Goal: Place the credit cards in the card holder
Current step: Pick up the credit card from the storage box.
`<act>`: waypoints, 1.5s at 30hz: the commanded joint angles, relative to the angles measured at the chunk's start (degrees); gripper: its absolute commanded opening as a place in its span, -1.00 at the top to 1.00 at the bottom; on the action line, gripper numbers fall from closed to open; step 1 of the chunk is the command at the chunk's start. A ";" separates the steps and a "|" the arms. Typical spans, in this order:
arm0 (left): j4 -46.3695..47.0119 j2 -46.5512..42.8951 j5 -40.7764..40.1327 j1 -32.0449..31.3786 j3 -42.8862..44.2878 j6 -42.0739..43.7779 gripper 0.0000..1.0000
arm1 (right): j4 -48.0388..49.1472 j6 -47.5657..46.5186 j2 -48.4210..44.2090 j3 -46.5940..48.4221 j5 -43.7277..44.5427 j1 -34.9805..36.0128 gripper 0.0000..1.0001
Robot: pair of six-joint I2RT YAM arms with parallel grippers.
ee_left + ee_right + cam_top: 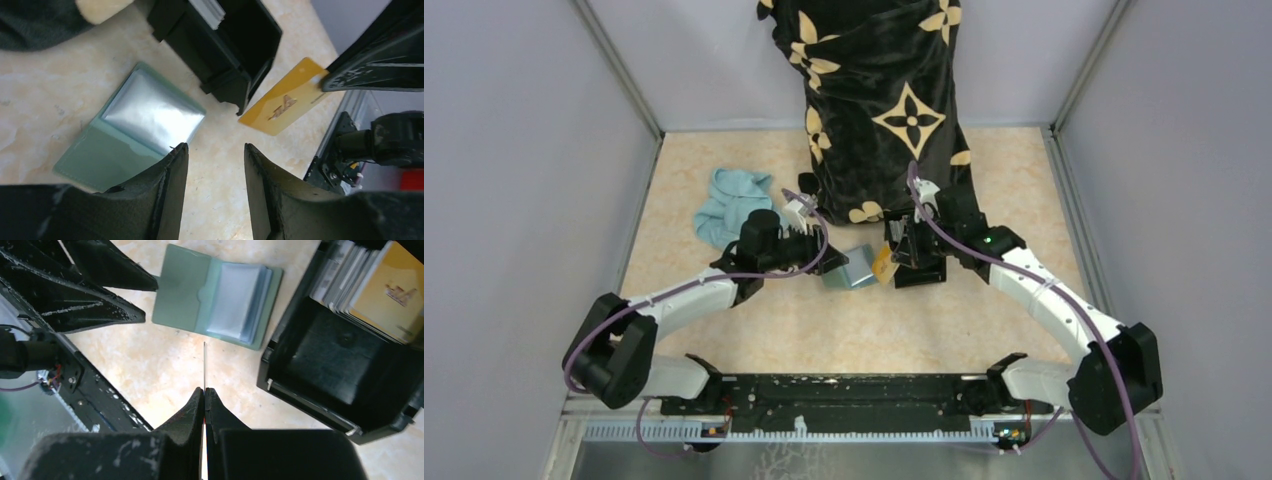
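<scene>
Top view, left gripper [829, 262]: fingers are held apart with nothing between them, just beside the left edge of the card holder [852, 272].
Top view, right gripper [892, 262]: closed on a tan-orange card [883, 265], just right of the holder and over the left edge of the black box [921, 265].
Top view, open room: bare table [824, 330] is seen nearer the bases; a light blue cloth [727, 208] and a patterned cloth [884, 100] are set farther back.
Left wrist view, left gripper [215, 152]: jaws are parted over bare table; the holder [85, 160] is laid open beside one finger.
Left wrist view, card [282, 97]: held by one end, tilted, near the box corner [240, 95].
Right wrist view, right gripper [205, 392]: the card [204, 360] is seen edge-on, clamped, its free edge short of the holder's near edge [180, 295].
Right wrist view, box [340, 385]: stacked cards [350, 285] are stood inside.
</scene>
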 commanded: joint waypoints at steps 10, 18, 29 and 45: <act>10.06 1.45 15.32 1.11 -0.67 -0.06 -0.06 | 12.67 3.63 6.33 -0.21 -13.48 0.35 1.00; 9.60 3.90 16.91 1.20 0.30 0.49 -0.07 | 14.72 4.38 8.75 0.83 -17.18 0.34 1.00; 10.01 5.97 19.04 1.67 0.87 0.48 -0.04 | 17.52 5.14 11.46 1.18 -22.00 0.08 1.00; 12.68 8.97 24.42 2.56 1.15 -1.33 0.71 | 21.42 6.55 13.82 0.74 -28.00 -2.39 1.00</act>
